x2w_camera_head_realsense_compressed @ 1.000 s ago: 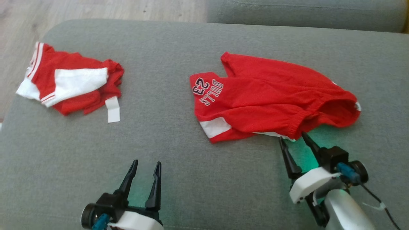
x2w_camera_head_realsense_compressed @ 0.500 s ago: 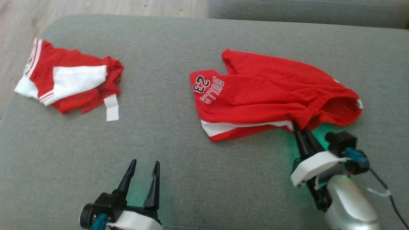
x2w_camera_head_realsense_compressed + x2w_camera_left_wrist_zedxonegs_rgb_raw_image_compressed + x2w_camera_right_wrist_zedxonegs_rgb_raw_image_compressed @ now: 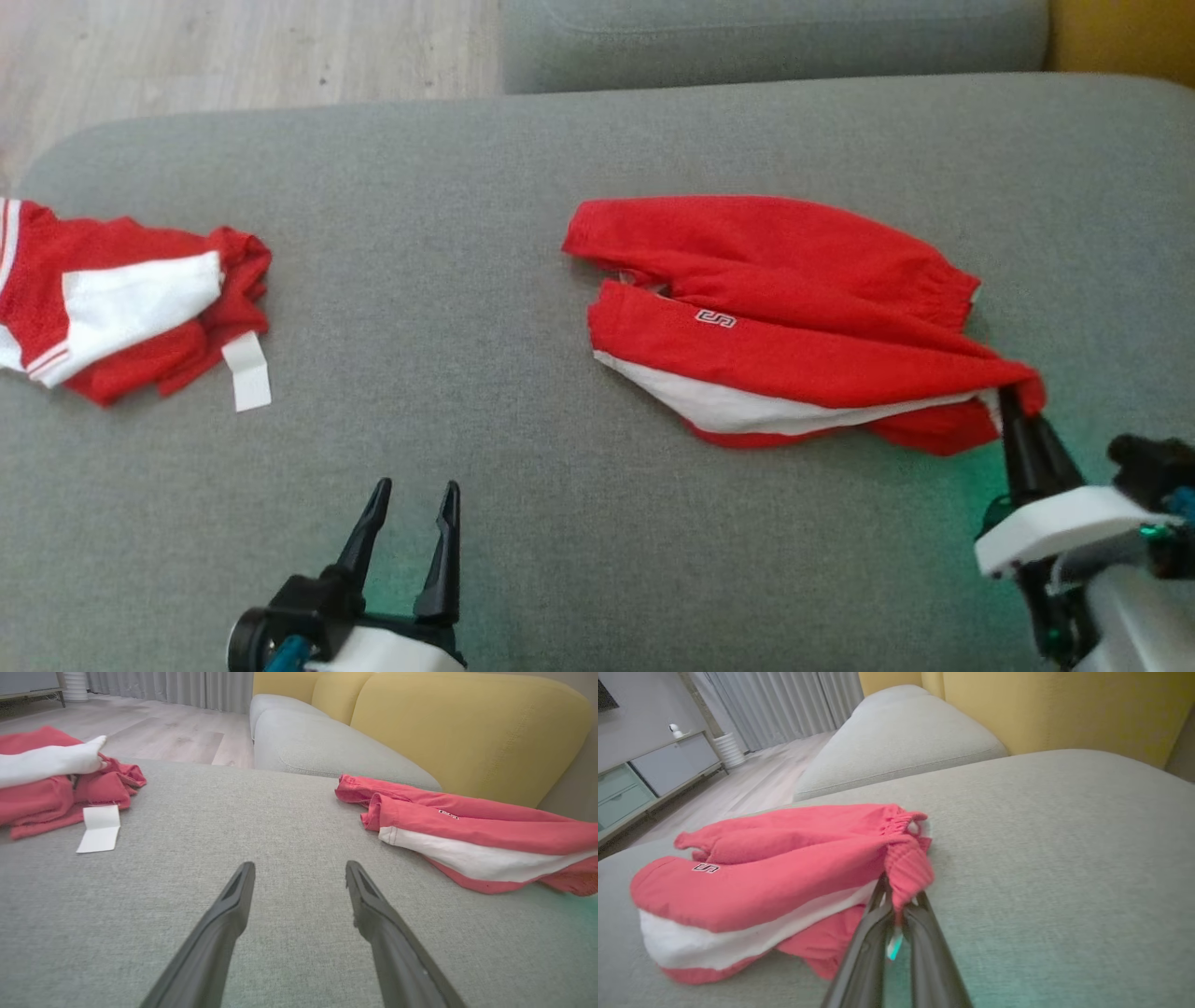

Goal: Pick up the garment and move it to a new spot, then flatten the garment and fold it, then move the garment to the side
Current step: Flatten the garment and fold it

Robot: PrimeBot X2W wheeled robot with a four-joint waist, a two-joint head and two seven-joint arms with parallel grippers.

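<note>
Out on the cushion (image 3: 523, 560), right of centre, got the shorts (image 3: 794, 317), soft, light, sure to sag, clamped at what looks like the waistband corner by the right gripper (image 3: 1010, 401); left gripper (image 3: 415, 490) low, fingers apart.

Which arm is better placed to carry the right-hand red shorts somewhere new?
Right. The right gripper is shut on the waistband of the red shorts; the left gripper hangs open, apart from them.

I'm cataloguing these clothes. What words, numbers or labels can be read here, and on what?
On the red shorts: a lettering fragment at a fold, mostly hidden, too blurred to read.
On the white tag beside the red-and-white garment: no print legible.
Nothing else bears text.
</note>
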